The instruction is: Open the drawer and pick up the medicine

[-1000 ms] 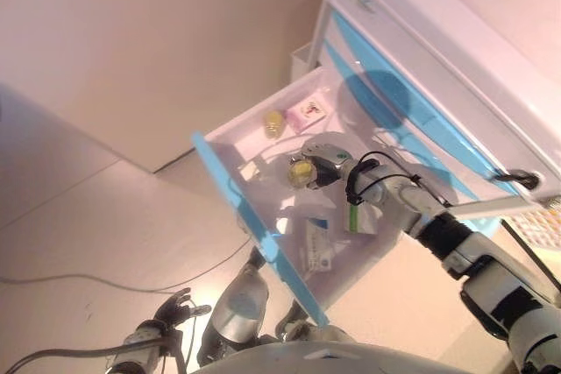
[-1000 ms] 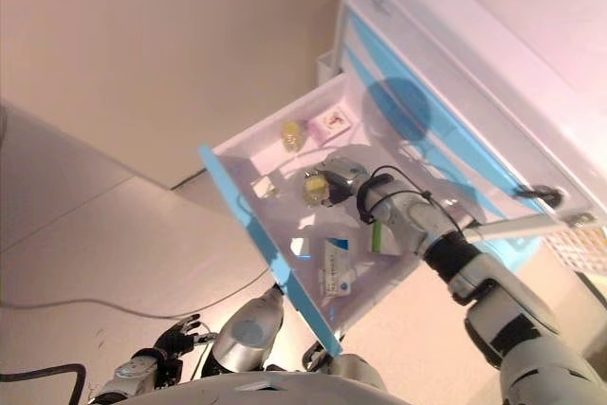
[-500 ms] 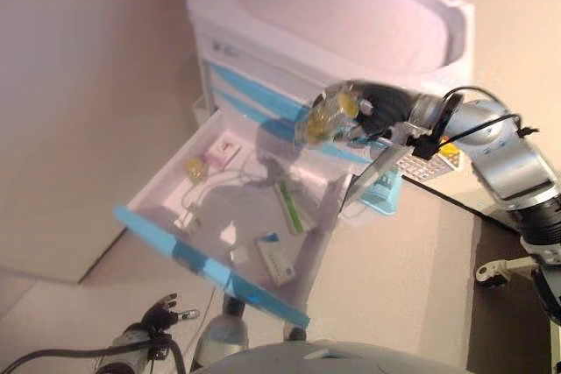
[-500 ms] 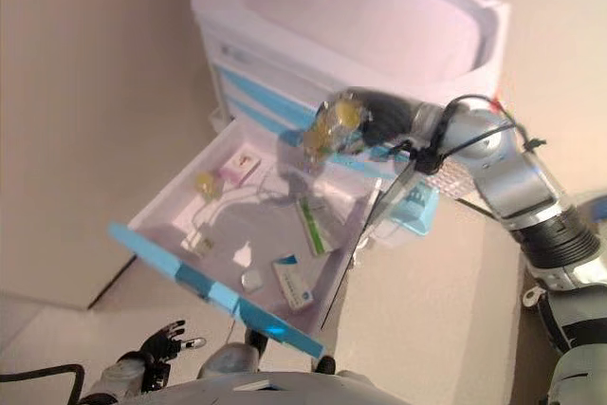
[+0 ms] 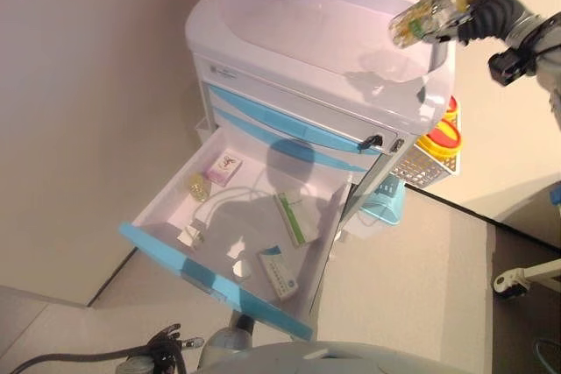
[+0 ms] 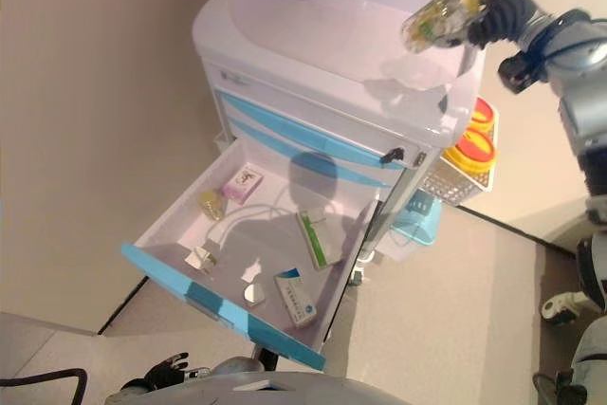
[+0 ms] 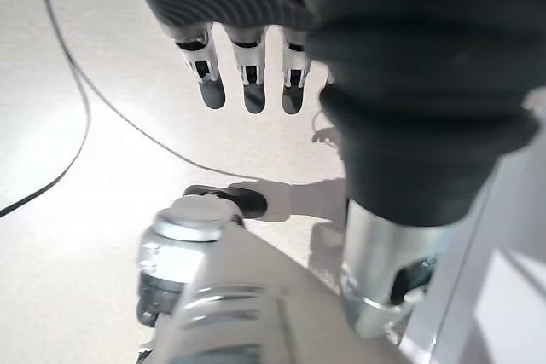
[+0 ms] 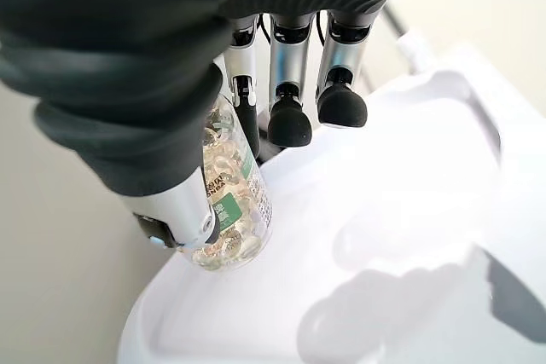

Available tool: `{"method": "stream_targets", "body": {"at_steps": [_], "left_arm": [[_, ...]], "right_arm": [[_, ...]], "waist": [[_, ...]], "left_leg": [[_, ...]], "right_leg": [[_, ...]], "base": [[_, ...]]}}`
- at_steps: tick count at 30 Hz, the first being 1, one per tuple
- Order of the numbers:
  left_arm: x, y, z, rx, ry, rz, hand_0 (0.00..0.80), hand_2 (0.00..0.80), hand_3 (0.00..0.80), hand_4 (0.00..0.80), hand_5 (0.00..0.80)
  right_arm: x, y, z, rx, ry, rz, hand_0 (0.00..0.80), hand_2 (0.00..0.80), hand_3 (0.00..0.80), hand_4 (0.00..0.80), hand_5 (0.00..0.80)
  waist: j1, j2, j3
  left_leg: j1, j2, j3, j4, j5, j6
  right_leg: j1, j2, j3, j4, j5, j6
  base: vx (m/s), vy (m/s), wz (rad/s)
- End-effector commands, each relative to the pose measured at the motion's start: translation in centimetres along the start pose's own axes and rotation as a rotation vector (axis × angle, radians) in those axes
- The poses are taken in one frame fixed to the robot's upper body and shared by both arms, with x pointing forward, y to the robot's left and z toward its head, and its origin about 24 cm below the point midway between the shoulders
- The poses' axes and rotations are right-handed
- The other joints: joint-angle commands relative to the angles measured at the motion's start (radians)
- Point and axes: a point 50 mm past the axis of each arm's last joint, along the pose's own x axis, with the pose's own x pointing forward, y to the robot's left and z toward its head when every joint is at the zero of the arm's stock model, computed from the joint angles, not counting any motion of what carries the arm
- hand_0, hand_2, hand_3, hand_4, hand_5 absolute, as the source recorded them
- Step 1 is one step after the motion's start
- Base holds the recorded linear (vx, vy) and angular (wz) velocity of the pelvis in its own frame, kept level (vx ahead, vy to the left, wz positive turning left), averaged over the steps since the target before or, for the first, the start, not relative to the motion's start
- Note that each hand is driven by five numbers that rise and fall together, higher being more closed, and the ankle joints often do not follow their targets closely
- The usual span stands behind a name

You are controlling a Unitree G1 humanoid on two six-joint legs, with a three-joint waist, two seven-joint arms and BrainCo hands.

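Observation:
The white cart's drawer (image 5: 166,251) with a blue front stands pulled open. My right hand (image 5: 489,15) is shut on a clear medicine bottle (image 5: 422,17) of yellow capsules and holds it tilted above the right end of the cart's top (image 5: 324,32). In the right wrist view the thumb (image 8: 175,202) and fingers (image 8: 288,117) clasp the bottle (image 8: 223,210) over the white top (image 8: 401,236). My left hand (image 7: 247,74) hangs open and empty low by the floor, and it shows in the left eye view (image 5: 166,339).
In the drawer lie a pink box (image 5: 222,166), a small yellow bottle (image 5: 198,186), a green-and-white box (image 5: 294,218) and a blue-and-white box (image 5: 278,272). A wire basket with a red and yellow container (image 5: 441,133) hangs on the cart's right side. A wall stands on the left.
My right hand has lifted the capsule bottle out of the drawer and carried it up over the right end of the cart's top. The camera has shifted too.

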Motion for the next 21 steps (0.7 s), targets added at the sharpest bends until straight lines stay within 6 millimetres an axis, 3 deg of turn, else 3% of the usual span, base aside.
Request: {"method": "stream_targets", "body": {"at_steps": [1,11,21], "left_arm": [[-0.4,1.6,-0.4,0.066,0.032,0.025,0.0,0.0,0.0,0.0,0.0],[-0.7,2.3,-0.5,0.081,0.026,0.023,0.0,0.0,0.0,0.0,0.0],[-1.0,2.8,-0.8,0.083,0.017,0.033,0.0,0.0,0.0,0.0,0.0]], "right_arm": [[-0.8,-3.3,2.6,-0.043,-0.035,-0.091,0.8,0.8,0.8,0.8,0.8],[0.4,-4.2,-1.1,-0.096,0.285,-0.119,0.8,0.8,0.8,0.8,0.8],[-0.5,-4.1,-4.8,-0.184,0.528,-0.032,0.8,0.8,0.8,0.8,0.8]], "waist": [[0.047,-0.037,-0.028],[0.126,-0.03,0.005],[0.156,-0.03,0.023]], "left_leg": [[0.026,-0.033,-0.013,0.036,-0.125,0.013],[0.015,-0.053,-0.074,0.052,-0.122,0.024],[0.013,-0.06,-0.092,0.053,-0.117,0.036]], "right_leg": [[-0.052,-0.036,0.003,0.062,0.043,0.029],[-0.044,-0.052,-0.042,0.083,0.036,0.025],[-0.045,-0.062,-0.053,0.099,0.037,0.038]], "base": [[0.052,0.025,0.21],[0.061,0.034,0.21],[0.057,0.028,0.12]]}}
